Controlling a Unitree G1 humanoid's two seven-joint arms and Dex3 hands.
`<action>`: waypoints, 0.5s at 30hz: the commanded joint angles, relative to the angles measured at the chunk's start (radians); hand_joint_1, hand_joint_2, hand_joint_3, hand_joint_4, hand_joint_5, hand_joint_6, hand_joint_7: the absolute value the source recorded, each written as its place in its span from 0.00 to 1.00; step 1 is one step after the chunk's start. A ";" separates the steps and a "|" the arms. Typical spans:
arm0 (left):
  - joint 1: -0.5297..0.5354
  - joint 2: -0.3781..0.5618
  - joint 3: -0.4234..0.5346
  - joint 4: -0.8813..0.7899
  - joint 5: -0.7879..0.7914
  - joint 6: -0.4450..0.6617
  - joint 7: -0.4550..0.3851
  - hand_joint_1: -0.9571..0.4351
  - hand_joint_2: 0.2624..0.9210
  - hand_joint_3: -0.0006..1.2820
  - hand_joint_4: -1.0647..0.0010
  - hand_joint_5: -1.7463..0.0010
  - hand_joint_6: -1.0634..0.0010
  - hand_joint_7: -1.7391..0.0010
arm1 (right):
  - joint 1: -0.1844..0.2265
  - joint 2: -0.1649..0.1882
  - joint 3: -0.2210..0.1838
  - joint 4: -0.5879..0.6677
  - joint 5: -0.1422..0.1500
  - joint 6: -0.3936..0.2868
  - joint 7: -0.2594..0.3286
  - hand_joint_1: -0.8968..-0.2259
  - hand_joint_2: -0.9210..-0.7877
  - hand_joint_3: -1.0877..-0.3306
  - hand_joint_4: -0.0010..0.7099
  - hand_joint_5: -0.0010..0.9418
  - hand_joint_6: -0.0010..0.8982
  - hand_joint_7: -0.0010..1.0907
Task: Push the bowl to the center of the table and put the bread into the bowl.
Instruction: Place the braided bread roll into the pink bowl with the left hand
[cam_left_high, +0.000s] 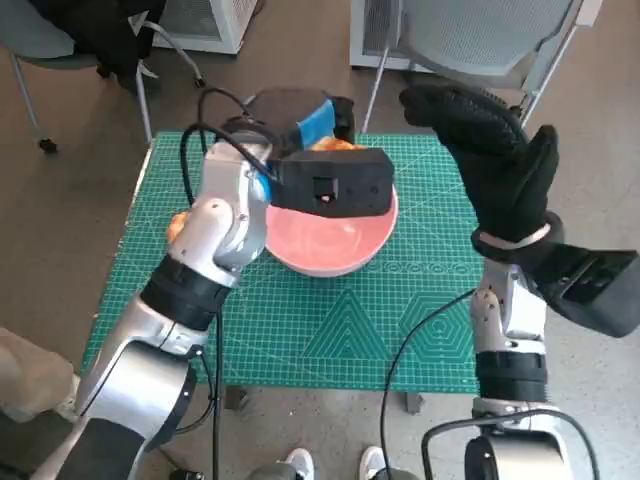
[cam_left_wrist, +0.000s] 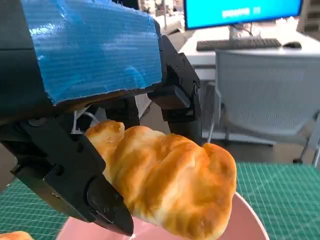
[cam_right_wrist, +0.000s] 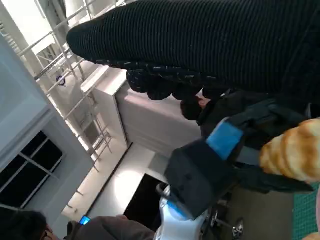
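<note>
Left hand first: in the head view we see it raised over the far rim of the pink bowl, its blue-taped back facing up, with a strip of golden bread showing under it. We locate the bowl on the green cutting mat, roughly mid-mat and toward its far edge. A second orange-brown piece lies on the mat just left of the bowl, partly hidden by the left forearm. The right hand is lifted above the mat to the right of the bowl, gloved fingers extended and apart, holding nothing. A grey chair stands beyond the bowl, off the mat.

In the left wrist view we confirm the grip: the black fingers clamp the bread from both sides, and it hangs directly above the bowl, apart from the pink rim. A desk with a monitor and a keyboard stands far beyond the bowl.

In the right wrist view we see the glove as a dark band, the left hand with its blue tape, and the bread in its grasp. A person's head shows at one corner.
</note>
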 joint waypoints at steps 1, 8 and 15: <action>-0.053 0.000 -0.011 0.044 -0.009 -0.031 0.024 0.69 1.00 0.09 0.41 0.22 0.43 0.38 | 0.028 -0.005 0.000 -0.010 -0.007 0.013 -0.011 0.27 0.00 0.40 0.07 0.00 0.00 0.22; -0.053 -0.006 0.001 0.088 -0.035 -0.070 0.053 0.69 1.00 0.10 0.39 0.26 0.48 0.32 | 0.037 -0.010 0.001 -0.025 -0.014 0.015 -0.027 0.27 0.00 0.41 0.07 0.00 0.00 0.23; -0.037 0.001 0.016 0.058 -0.106 -0.038 -0.073 0.78 0.90 0.13 0.66 0.45 0.73 0.64 | 0.043 -0.008 0.004 -0.030 -0.024 0.011 -0.041 0.27 0.00 0.41 0.07 0.00 0.00 0.23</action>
